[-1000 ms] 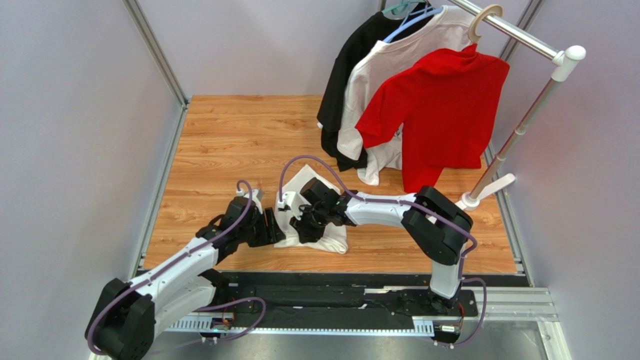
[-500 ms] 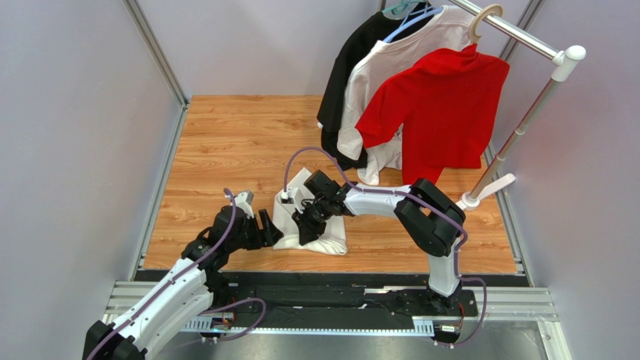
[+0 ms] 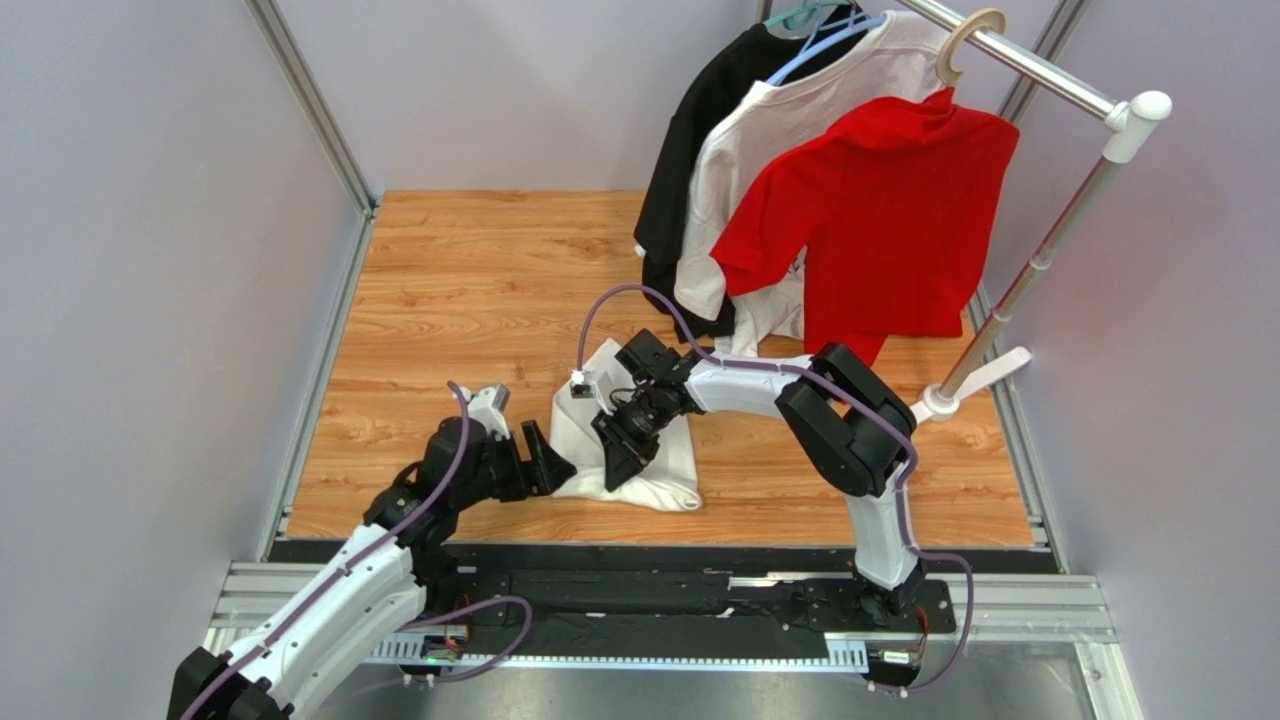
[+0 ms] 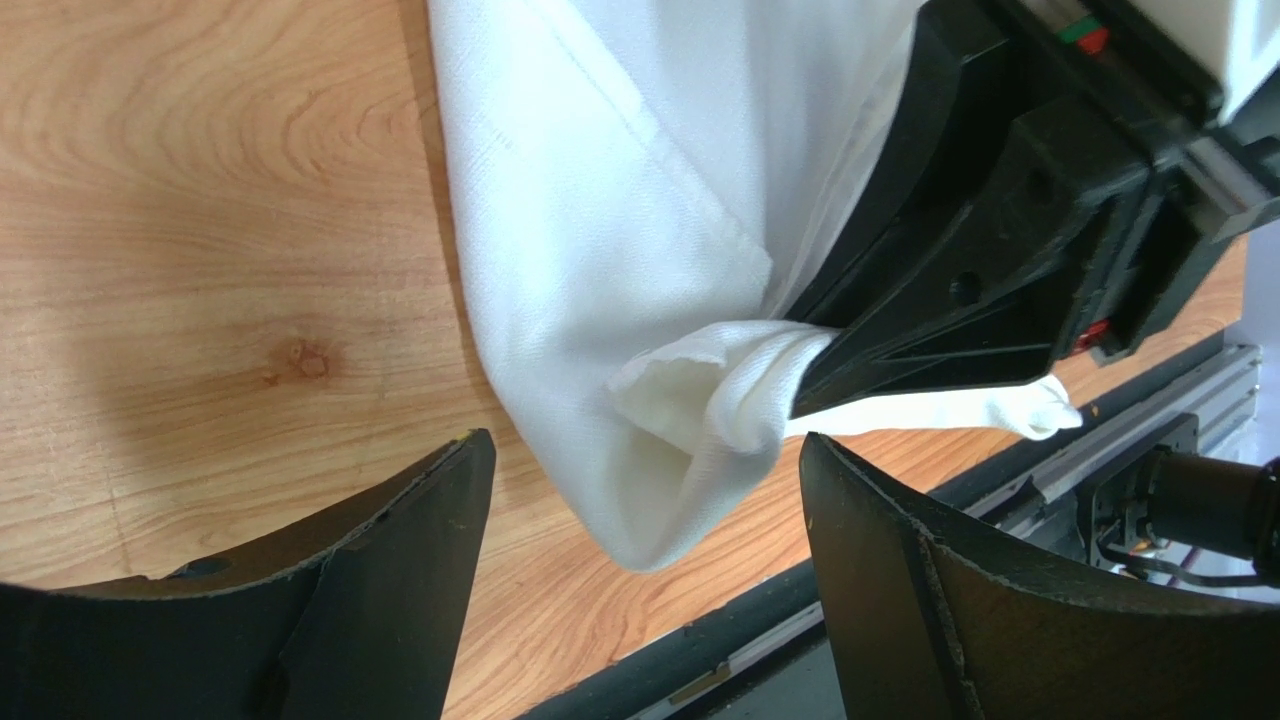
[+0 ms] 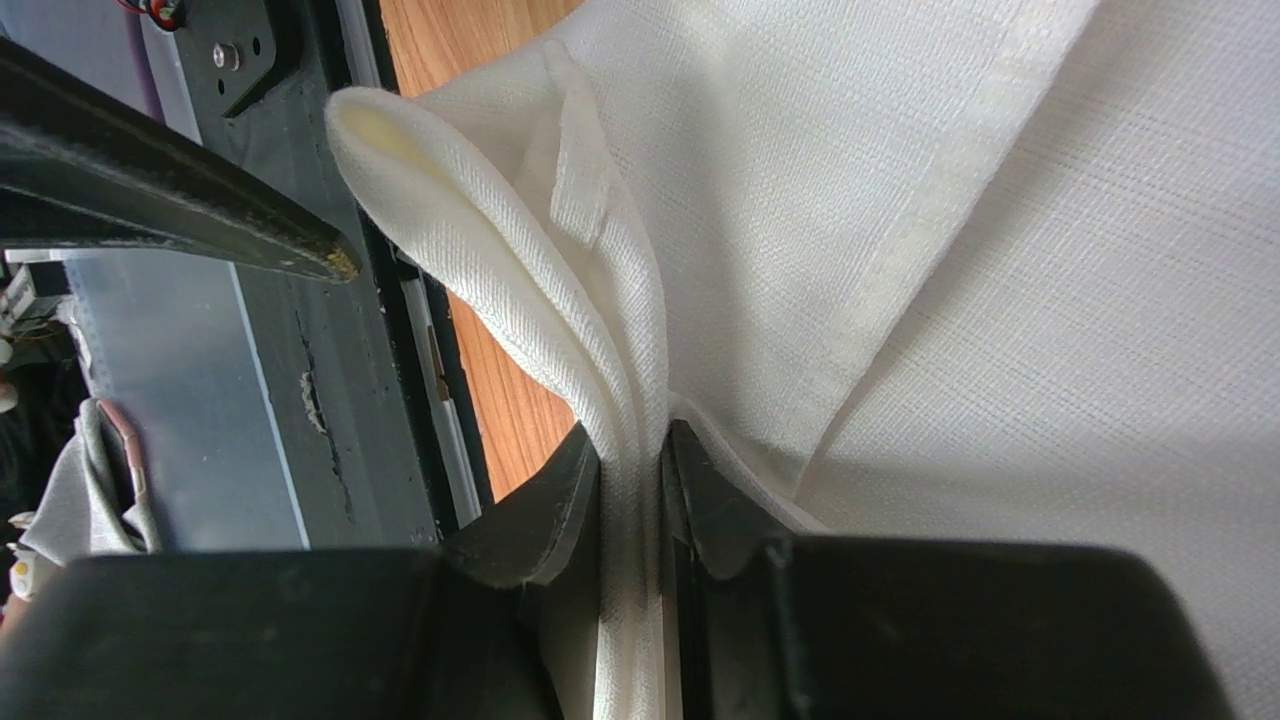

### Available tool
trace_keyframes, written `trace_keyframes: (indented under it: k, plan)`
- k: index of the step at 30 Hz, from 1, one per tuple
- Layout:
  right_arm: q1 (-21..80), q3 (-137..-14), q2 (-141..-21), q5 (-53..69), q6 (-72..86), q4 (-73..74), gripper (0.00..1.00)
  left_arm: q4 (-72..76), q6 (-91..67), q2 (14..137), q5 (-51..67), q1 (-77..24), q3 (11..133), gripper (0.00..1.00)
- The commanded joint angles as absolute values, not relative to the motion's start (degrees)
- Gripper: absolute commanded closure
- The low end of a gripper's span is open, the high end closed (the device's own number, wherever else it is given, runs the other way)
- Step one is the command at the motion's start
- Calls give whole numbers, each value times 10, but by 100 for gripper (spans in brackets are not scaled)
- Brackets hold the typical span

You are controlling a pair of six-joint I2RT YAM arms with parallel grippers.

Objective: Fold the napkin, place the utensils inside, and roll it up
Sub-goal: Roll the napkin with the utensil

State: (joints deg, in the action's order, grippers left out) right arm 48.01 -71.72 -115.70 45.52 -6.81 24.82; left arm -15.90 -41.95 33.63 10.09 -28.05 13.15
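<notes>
Nearest me, my left pincer (image 4: 643,450) stands wide apart and empty, low over the wooden surface (image 4: 196,270), with its fingers aimed at the near left corner of the napkin (image 4: 601,225). That corner sits just beyond the fingertips, and as far as I can tell it touches neither of them.

Just past it, my right pincer (image 5: 631,458) is clamped on a doubled fold of the cloth at that same corner, and a small loop of fabric stands up beside the jaws. The rest of the napkin lies partly folded on the wood. Its longer side runs from near to far, slanting a little leftward.

The cloth lies to the right of my free left pincer, so I judge that arm is best placed to take the next edge. I see no spoon.

At the far right, a clothes rack (image 3: 1052,75) carries black, white and red shirts (image 3: 872,225). I can read no writing or labels anywhere.
</notes>
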Motion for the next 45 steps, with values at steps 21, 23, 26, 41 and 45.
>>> trace_keyframes:
  k: [21,23,26,41,45]
  plan:
    - [474,-745,-1219,426,-93,357,100,-28,-415,505,104,-282,140,38]
    - [474,-748,-1221,427,-93,357,100,-28,-414,511,104,-282,139,43]
    - [474,-754,-1223,432,-92,361,100,-19,-413,519,106,-282,128,50]
    - [475,-771,-1223,432,-83,366,96,-38,-396,602,119,-282,169,100]
    - [472,-785,-1209,426,-71,365,76,-73,-391,614,112,-282,188,100]
